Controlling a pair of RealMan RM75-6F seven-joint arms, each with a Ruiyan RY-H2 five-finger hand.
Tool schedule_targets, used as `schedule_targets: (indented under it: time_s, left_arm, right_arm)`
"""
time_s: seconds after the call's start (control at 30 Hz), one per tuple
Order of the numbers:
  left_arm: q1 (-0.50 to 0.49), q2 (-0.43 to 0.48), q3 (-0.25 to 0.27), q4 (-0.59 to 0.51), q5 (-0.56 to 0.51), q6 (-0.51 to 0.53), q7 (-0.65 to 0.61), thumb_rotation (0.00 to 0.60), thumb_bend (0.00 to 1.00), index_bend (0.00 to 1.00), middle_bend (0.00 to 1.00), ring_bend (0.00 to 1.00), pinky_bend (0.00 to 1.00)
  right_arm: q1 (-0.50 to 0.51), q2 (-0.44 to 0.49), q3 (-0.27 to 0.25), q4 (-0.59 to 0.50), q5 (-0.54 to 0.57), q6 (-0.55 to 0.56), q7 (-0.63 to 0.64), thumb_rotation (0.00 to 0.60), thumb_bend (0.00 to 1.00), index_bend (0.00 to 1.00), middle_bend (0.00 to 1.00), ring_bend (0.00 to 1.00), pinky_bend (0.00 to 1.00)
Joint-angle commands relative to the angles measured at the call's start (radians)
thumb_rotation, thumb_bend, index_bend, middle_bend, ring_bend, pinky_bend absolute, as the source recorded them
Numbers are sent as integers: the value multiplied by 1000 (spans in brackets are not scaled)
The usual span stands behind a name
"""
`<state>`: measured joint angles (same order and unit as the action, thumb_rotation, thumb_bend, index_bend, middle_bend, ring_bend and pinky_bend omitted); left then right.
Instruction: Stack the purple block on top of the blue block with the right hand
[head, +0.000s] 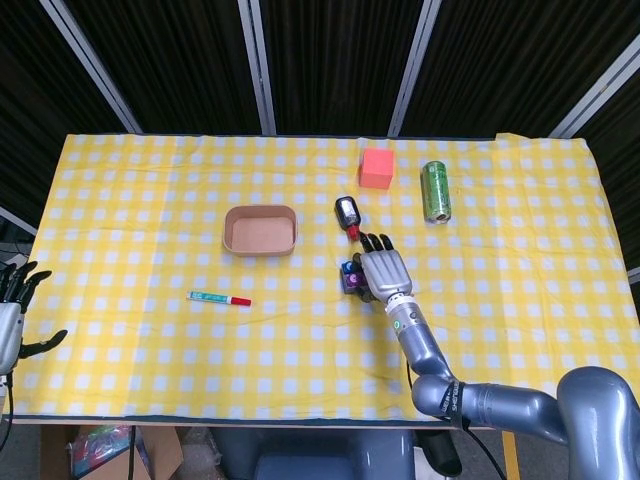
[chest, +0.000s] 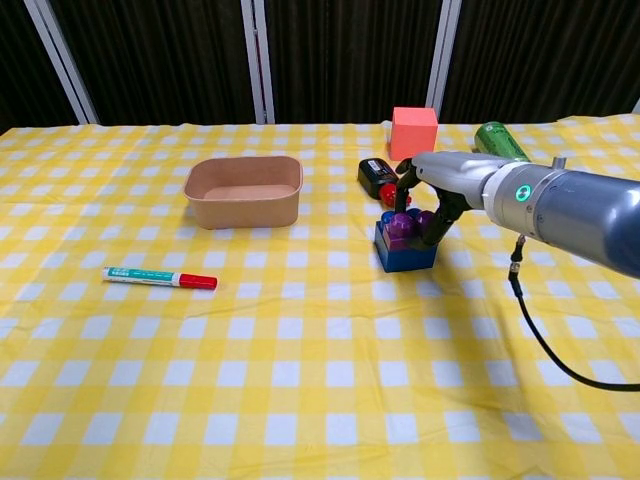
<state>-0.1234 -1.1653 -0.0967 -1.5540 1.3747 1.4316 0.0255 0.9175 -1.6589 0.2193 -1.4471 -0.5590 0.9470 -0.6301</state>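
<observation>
The purple block (chest: 400, 224) sits on top of the blue block (chest: 405, 251) in the middle of the yellow checked table. My right hand (chest: 428, 196) sits low at the right side of the stack, fingers half curled and pointing toward the far side. In the head view the right hand (head: 382, 272) covers only part of the stack; a good part of both blocks shows at its left. My left hand (head: 14, 312) hangs off the table's left edge, fingers spread, holding nothing.
A black object with a red tip (chest: 378, 177) lies just behind the stack. Further back are a red cube (chest: 413, 127) and a green can (chest: 497, 138). A brown tray (chest: 243, 190) stands to the left, with a marker (chest: 160, 277) in front of it.
</observation>
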Motion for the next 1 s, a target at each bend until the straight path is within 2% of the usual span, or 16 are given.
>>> schedule_targets:
  time_s: [0.03,0.4,0.5,0.57,0.63,0.7,0.77,0.8,1.0]
  left_arm:
    - [0,0,0,-1,1,1,0,600,182,170,67,0,52]
    - [-1,0,0,-3,1,-1,4,600,182,170,67,0,52]
    - [-2,-1,0,-4,1,-2,6,600,182,170,67,0,52]
    - [-2,-1,0,-4,1,-2,7,600,181,170,67,0,52]
    - [-2,-1,0,-5,1,-2,7,600,182,170,66,0,52]
    - [-2,-2,1,-5,1,-2,8,600,182,170,67,0,52]
    - [-2,-1,1,-5,0,-3,8,600,182,170,67,0,52]
    - [-2,-1,0,-6,0,-3,9,600,182,170,67,0,52]
    - [-2,-1,1,-7,-3,-5,10,600,182,170,67,0,52]
  right_arm:
    - [2,4,-7,8,8,-14,1,600,570,648,0,0,0]
    - [5,23,-23,16,15,-42,14,600,583,648,0,0,0]
    - [5,40,-26,-4,4,-47,21,600,626,634,0,0,0]
    - [4,49,-27,-15,1,-51,24,600,666,569,0,0,0]
    - [4,63,-28,-32,-3,-58,31,600,701,416,0,0,0]
    - [3,75,-28,-47,0,-68,40,600,715,205,0,0,0]
    - [4,87,-29,-59,7,-77,47,600,719,58,0,0,0]
    - [6,93,-31,-66,14,-83,46,600,722,16,0,0,0]
    - [26,116,-47,-87,53,-89,27,600,733,0,0,0,0]
